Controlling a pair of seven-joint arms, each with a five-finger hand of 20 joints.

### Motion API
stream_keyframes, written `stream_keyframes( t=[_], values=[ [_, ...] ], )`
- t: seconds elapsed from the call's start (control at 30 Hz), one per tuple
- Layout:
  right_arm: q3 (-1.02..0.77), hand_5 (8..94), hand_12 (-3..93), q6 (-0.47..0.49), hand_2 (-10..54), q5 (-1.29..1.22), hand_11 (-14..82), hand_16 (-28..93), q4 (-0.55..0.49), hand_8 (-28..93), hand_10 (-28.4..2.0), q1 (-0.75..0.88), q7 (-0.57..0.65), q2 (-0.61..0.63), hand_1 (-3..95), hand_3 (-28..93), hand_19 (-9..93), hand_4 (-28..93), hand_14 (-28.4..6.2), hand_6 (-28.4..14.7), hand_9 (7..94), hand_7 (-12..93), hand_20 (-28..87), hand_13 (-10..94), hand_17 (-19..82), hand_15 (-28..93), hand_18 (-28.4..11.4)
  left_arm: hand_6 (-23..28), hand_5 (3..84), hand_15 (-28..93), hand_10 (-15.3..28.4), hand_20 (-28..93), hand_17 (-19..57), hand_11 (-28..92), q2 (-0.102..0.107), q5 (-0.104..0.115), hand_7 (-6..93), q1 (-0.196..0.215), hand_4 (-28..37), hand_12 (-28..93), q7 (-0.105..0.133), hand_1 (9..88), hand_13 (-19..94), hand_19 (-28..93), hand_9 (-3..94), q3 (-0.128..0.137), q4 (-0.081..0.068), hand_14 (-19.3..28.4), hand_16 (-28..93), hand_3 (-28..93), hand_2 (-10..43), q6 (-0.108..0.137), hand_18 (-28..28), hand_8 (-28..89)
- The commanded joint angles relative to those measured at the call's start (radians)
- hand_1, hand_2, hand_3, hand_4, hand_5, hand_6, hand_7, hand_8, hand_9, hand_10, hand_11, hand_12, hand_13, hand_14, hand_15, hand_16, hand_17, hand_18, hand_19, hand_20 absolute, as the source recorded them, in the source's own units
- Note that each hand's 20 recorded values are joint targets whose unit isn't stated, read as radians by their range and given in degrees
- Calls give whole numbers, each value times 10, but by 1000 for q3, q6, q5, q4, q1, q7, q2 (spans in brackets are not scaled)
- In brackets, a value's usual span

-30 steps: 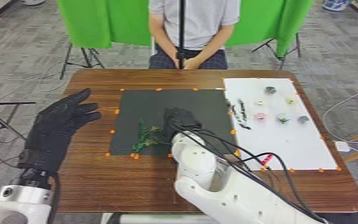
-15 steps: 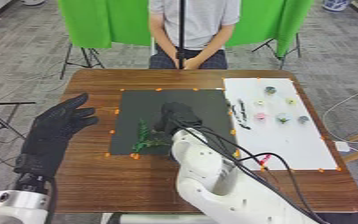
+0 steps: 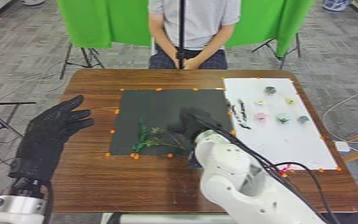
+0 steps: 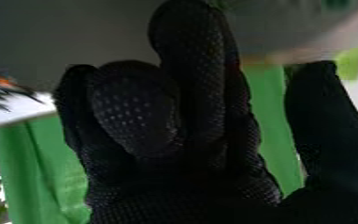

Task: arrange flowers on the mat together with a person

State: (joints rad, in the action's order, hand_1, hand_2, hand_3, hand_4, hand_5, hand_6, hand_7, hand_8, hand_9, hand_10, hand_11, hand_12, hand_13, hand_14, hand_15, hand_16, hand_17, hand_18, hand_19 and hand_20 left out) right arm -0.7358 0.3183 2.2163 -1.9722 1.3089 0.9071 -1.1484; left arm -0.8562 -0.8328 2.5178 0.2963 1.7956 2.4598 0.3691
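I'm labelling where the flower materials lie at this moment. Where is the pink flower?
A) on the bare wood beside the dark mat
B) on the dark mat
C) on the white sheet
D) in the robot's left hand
C: in the head view the pink flower lies on the white sheet, to the right of the dark mat.

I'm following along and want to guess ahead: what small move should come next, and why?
Probably open the right hand over the black mat: it is closed there, beside the greenery.
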Motion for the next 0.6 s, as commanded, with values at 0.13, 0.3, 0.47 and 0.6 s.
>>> stream_keyframes(
  t=[0.13, 0.3, 0.47, 0.6],
  values=[
    [13, 821, 210, 36, 107, -32, 327, 202, 8, -105, -140, 31, 18, 18, 266, 566, 932, -184, -78, -46, 937, 113, 126, 898, 590, 604, -210, 98, 394, 551, 211, 61, -84, 282, -6, 1, 151, 11, -283, 103, 2, 220, 268, 535, 380, -4, 0, 281, -108, 780, 60, 7, 250, -103],
    [40, 824, 210, 52, 110, -48, 326, 201, 15, -106, -141, 16, 0, 13, 265, 564, 932, -184, -79, -47, 937, 114, 128, 898, 589, 604, -211, 99, 396, 552, 212, 61, -84, 282, -8, 2, 153, 10, -283, 103, 0, 220, 269, 534, 382, -4, -1, 281, -108, 780, 60, 7, 250, -103],
    [59, 825, 210, 61, 112, -65, 325, 202, -4, -106, -142, 19, -20, 8, 265, 565, 932, -183, -80, -46, 937, 115, 132, 895, 586, 605, -214, 99, 397, 554, 212, 63, -84, 282, -10, -1, 152, 10, -283, 103, -1, 220, 270, 534, 383, 0, -2, 283, -109, 780, 60, 0, 250, -104],
    [69, 830, 210, 56, 115, -65, 325, 202, -14, -107, -142, 20, -38, 1, 266, 565, 932, -182, -81, -44, 937, 116, 134, 894, 585, 606, -215, 100, 398, 553, 212, 63, -84, 284, -9, -1, 152, 12, -283, 103, 3, 221, 270, 535, 384, 0, -1, 282, -110, 779, 61, 2, 250, -103]
  ],
)
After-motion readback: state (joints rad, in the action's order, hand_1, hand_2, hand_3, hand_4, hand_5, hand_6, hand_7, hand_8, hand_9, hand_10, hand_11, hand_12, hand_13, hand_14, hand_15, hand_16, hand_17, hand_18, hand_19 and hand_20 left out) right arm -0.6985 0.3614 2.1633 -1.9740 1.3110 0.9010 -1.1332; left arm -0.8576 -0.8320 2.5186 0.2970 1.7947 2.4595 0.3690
